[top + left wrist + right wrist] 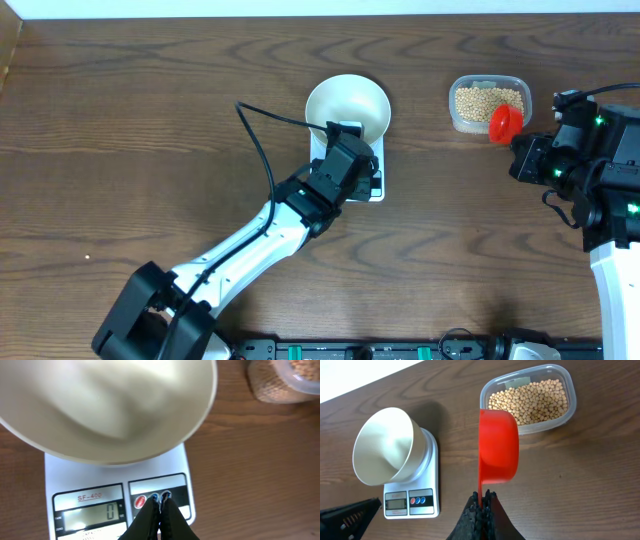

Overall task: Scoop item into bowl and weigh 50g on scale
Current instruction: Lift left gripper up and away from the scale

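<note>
**A:** What did the surfaces look like?

**B:** The dark brown wooden table (120, 120) was matte, with long sweeping grain. On it lay the flat white rectangular digital scale (65, 475), smooth and glossy with rounded corners. Its small grey display (92, 515) read zero, and a red and two blue round buttons sat just beside it.

**A:** And the bowl?

**B:** The round, plain white, smooth-sided bowl (345, 100) stood on the far part of the scale, its rim overhanging the platform. Its inside showed an even, bare white.

**A:** Where were the beans?

**B:** The many tiny round tan-yellow beans (535, 400) lay in the clear, rounded-rectangular plastic tub (571, 400). It stood on the table well to the right of the scale. They made a pebbly, matte bed, each bean a small dull bead.

**A:** How did the tools stand?

**B:** The left gripper (161, 505) had its black fingers pressed together with nothing between them. Its tips were over the buttons, but I could not tell whether they touched.

**A:** And the other one?

**B:** The right gripper (482, 497) was clamped tight on the thin handle of the red plastic measuring scoop (497, 445). That was a glossy round cup, turned on its side at the tub's near edge. From overhead it overlapped the tub's near right corner. I could not tell whether it held anything.
</note>
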{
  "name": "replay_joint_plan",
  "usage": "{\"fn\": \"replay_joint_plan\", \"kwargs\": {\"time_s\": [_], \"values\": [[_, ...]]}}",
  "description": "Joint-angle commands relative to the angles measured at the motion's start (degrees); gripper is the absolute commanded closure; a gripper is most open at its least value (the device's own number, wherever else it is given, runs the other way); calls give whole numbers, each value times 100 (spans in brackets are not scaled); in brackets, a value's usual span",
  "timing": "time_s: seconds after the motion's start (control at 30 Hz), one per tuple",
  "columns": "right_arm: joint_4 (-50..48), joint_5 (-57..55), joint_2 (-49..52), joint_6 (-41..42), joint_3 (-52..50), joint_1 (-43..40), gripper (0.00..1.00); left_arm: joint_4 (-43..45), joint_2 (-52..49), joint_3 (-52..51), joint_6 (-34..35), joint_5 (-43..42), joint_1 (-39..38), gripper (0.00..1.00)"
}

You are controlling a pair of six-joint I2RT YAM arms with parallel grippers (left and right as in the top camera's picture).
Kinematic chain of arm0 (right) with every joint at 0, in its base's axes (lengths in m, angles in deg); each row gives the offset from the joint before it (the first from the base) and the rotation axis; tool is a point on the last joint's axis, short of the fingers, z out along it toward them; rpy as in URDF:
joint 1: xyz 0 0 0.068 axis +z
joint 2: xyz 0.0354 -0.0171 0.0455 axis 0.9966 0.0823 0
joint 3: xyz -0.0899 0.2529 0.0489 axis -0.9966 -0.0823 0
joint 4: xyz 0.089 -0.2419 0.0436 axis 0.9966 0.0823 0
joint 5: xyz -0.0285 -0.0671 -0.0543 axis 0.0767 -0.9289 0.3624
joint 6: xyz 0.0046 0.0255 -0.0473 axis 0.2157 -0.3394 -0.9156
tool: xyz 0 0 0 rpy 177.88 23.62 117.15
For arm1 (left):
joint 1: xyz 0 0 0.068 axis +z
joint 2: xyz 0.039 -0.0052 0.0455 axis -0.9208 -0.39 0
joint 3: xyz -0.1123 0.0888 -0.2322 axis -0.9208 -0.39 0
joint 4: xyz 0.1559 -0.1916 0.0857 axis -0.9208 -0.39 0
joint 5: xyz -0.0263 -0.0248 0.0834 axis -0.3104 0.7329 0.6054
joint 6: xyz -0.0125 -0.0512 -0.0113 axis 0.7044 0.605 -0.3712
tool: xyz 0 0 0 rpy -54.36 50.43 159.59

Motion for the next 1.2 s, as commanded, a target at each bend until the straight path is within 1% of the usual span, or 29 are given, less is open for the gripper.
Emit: {"fn": "replay_joint_plan", "kwargs": {"time_s": [0.0, 0.17, 0.27, 0.37, 0.47, 0.53, 0.63, 0.67, 0.77, 0.9, 1.03, 1.17], "values": [[2, -28, -37, -85, 127, -28, 99, -22, 55, -39, -94, -378, 28, 93], [4, -31, -37, -85, 127, -28, 99, -17, 79, -37, -94, -481, 31, 92], [2, -31, -37, -85, 127, -28, 99, -20, 289, -37, -94, -518, 79, 93], [4, -31, -35, -85, 127, -28, 99, -24, 807, -37, -98, -702, 223, 93], [0, -28, -35, -85, 127, -28, 99, -92, 1493, -37, -258, -745, 468, 93], [-46, -33, -35, -83, 125, -28, 99, -201, 1991, -37, -361, -625, 756, 93], [-227, -33, -24, -83, 125, -28, 99, -413, 2524, -37, -376, -155, 1327, 93], [-361, -107, -13, -74, 125, -26, 99, -452, 2721, -37, -411, 127, 1731, 93], [-632, -293, 13, -17, 125, -24, 99, -339, 2841, -37, -603, 387, 2555, 93], [-907, -330, 57, 186, 125, -22, 99, 57, 2756, -37, -603, 385, 3650, 93], [-1075, -400, 68, 584, 125, -24, 99, 232, 2634, -37, -590, 317, 4203, 93], [-1119, -459, 68, 1209, 127, -28, 99, 216, 2455, -39, -588, 302, 4304, 92]]}}
